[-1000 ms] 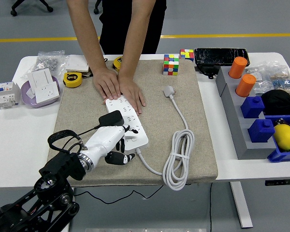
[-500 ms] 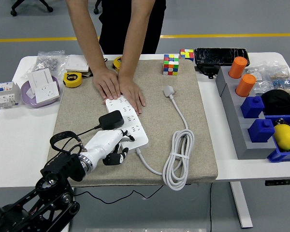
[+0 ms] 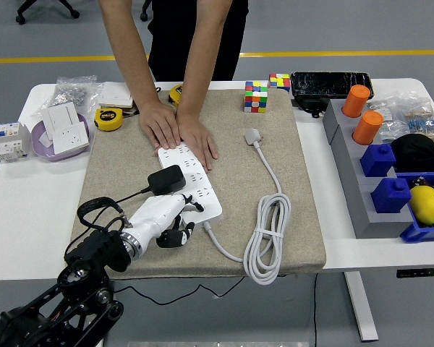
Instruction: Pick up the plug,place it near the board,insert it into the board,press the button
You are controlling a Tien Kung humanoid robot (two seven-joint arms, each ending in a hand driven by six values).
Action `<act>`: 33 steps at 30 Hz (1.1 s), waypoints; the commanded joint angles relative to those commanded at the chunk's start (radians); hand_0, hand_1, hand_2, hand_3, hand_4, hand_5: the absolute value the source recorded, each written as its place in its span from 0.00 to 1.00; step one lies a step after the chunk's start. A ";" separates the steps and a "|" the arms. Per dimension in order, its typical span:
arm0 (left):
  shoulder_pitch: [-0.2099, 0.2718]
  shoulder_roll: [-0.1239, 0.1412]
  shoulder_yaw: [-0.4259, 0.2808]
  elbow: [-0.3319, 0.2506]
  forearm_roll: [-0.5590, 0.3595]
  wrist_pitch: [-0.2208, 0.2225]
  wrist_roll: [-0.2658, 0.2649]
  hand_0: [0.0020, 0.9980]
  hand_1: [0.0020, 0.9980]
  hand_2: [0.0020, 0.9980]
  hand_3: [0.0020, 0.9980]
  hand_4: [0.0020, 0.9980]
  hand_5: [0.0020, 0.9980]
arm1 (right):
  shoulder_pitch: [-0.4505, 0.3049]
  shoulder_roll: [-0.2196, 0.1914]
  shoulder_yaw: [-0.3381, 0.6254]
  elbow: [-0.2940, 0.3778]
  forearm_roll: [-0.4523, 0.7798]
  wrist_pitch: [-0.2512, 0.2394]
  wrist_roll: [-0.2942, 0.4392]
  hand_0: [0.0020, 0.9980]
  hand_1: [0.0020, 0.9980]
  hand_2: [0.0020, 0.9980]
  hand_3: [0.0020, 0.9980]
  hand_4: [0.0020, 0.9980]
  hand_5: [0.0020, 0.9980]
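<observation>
Plug [image 3: 166, 179]: a black block sitting on the white power strip [image 3: 192, 181], about midway along its left side; its cable trails off toward the desk's left edge.
Power strip: long axis runs from the far middle of the beige mat [image 3: 304, 217] toward the near edge.
Left hand [image 3: 163, 217]: white, fingers curled at the strip's near end, holding nothing.
Person's hands [image 3: 177, 130]: both flat on the strip's far end.

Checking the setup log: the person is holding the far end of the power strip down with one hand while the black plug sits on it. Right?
Not quite: the head view shows both of the person's hands pressing the power strip's far end. The black plug does sit on it.
</observation>
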 joint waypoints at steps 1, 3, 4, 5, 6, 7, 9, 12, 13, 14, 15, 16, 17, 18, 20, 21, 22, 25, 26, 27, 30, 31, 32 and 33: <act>-0.001 0.002 0.002 0.002 0.000 0.003 -0.002 0.17 0.02 0.14 0.74 0.59 0.00 | 0.000 0.000 0.001 0.000 -0.001 0.000 0.000 0.88 0.73 0.72 0.72 1.00 0.68; -0.003 0.003 0.002 0.007 0.000 0.005 -0.003 0.17 0.02 0.14 0.74 0.59 0.00 | 0.001 -0.001 0.002 0.000 -0.001 0.000 -0.001 0.88 0.73 0.72 0.72 1.00 0.68; -0.004 0.002 0.000 0.009 0.000 0.007 -0.004 0.17 0.02 0.14 0.75 0.60 0.00 | 0.002 -0.001 0.000 0.000 0.002 -0.001 0.000 0.88 0.73 0.72 0.72 1.00 0.68; -0.004 0.002 -0.002 0.009 0.000 0.010 -0.005 0.17 0.02 0.14 0.75 0.60 0.00 | 0.002 -0.001 -0.001 0.000 0.003 -0.001 0.000 0.88 0.73 0.72 0.72 1.00 0.68; -0.004 0.001 -0.004 0.008 0.000 0.012 -0.006 0.17 0.02 0.14 0.75 0.60 0.00 | 0.002 -0.001 -0.001 0.000 0.004 -0.001 0.001 0.88 0.73 0.72 0.72 1.00 0.68; -0.005 0.001 -0.004 0.007 0.000 0.014 -0.007 0.17 0.02 0.14 0.75 0.60 0.00 | 0.002 -0.001 0.000 0.000 0.003 0.000 0.001 0.88 0.73 0.72 0.72 1.00 0.68; -0.008 0.001 -0.004 0.006 0.000 0.016 -0.008 0.17 0.02 0.14 0.75 0.60 0.00 | 0.003 -0.001 0.001 0.000 0.002 0.000 0.000 0.88 0.73 0.72 0.72 1.00 0.68; -0.010 -0.001 -0.005 0.010 0.000 0.015 -0.007 0.17 0.02 0.14 0.75 0.61 0.00 | 0.003 0.000 0.001 0.000 0.003 0.000 0.001 0.88 0.73 0.72 0.72 1.00 0.68; -0.010 -0.001 -0.005 0.012 0.000 0.015 -0.007 0.17 0.02 0.14 0.75 0.61 0.00 | 0.003 0.000 0.001 0.000 0.003 0.000 0.001 0.88 0.73 0.72 0.72 1.00 0.68; -0.011 -0.001 -0.005 0.013 0.000 0.014 -0.007 0.17 0.02 0.14 0.75 0.61 0.00 | 0.003 0.000 0.002 0.000 0.002 0.000 0.001 0.88 0.73 0.72 0.72 1.00 0.68; -0.011 -0.001 -0.005 0.014 0.000 0.013 -0.007 0.17 0.02 0.14 0.75 0.61 0.00 | 0.003 0.000 0.003 0.000 0.002 0.000 0.001 0.88 0.73 0.72 0.72 1.00 0.68; -0.011 -0.001 -0.005 0.014 0.000 0.010 -0.005 0.17 0.02 0.14 0.75 0.61 0.00 | 0.003 -0.001 0.003 0.000 0.002 0.000 0.001 0.88 0.73 0.72 0.72 1.00 0.68; -0.011 0.000 -0.005 0.014 0.000 0.008 -0.005 0.17 0.02 0.14 0.75 0.61 0.00 | 0.004 -0.001 0.003 0.000 0.002 0.000 0.001 0.88 0.73 0.72 0.72 1.00 0.68; -0.011 0.000 -0.004 0.013 0.000 0.007 -0.004 0.17 0.02 0.14 0.75 0.61 0.00 | 0.004 -0.001 0.004 0.000 0.002 0.000 0.001 0.88 0.73 0.72 0.72 1.00 0.68; -0.011 0.002 -0.003 0.011 0.000 0.005 -0.005 0.17 0.02 0.14 0.75 0.61 0.00 | 0.005 -0.001 0.006 0.000 0.000 0.000 0.000 0.88 0.73 0.72 0.72 1.00 0.68; -0.011 0.003 -0.002 0.009 0.000 0.005 -0.005 0.17 0.02 0.14 0.75 0.61 0.00 | 0.005 -0.001 0.007 0.000 -0.001 0.000 0.000 0.88 0.73 0.72 0.72 1.00 0.68; -0.011 0.004 -0.001 0.009 0.000 0.005 -0.006 0.17 0.02 0.14 0.75 0.61 0.00 | 0.005 -0.002 0.007 0.000 -0.001 0.000 0.000 0.88 0.73 0.72 0.72 1.00 0.68; -0.009 0.009 0.001 -0.009 0.000 0.000 -0.003 0.17 0.02 0.14 0.74 0.62 0.00 | 0.006 -0.001 0.006 0.000 0.001 0.000 0.001 0.88 0.73 0.72 0.72 1.00 0.68; -0.008 0.011 0.002 -0.019 0.000 -0.004 -0.001 0.17 0.02 0.14 0.74 0.62 0.00 | 0.006 -0.001 0.006 0.000 0.001 0.000 0.001 0.88 0.73 0.72 0.72 1.00 0.68; -0.007 0.014 0.004 -0.030 0.000 -0.008 0.001 0.17 0.02 0.14 0.74 0.62 0.00 | 0.006 -0.001 0.005 0.000 0.003 0.000 0.001 0.88 0.73 0.72 0.72 1.00 0.68; -0.005 0.019 0.008 -0.057 0.000 -0.009 0.002 0.17 0.02 0.14 0.74 0.62 0.00 | 0.006 -0.001 0.004 0.000 0.003 0.000 0.001 0.88 0.73 0.72 0.72 1.00 0.68; -0.006 0.018 0.008 -0.060 0.000 -0.009 0.002 0.17 0.02 0.14 0.74 0.62 0.00 | 0.006 -0.001 0.005 0.000 0.002 0.000 0.001 0.88 0.73 0.72 0.72 1.00 0.68; -0.006 0.018 0.007 -0.061 0.000 -0.010 0.002 0.17 0.02 0.14 0.74 0.62 0.00 | 0.005 -0.001 0.006 0.000 0.002 0.000 0.001 0.88 0.73 0.72 0.72 1.00 0.68; -0.008 0.016 0.006 -0.055 0.000 -0.012 0.003 0.17 0.02 0.14 0.74 0.62 0.00 | 0.005 -0.001 0.005 0.000 0.002 0.000 0.001 0.88 0.73 0.72 0.72 1.00 0.68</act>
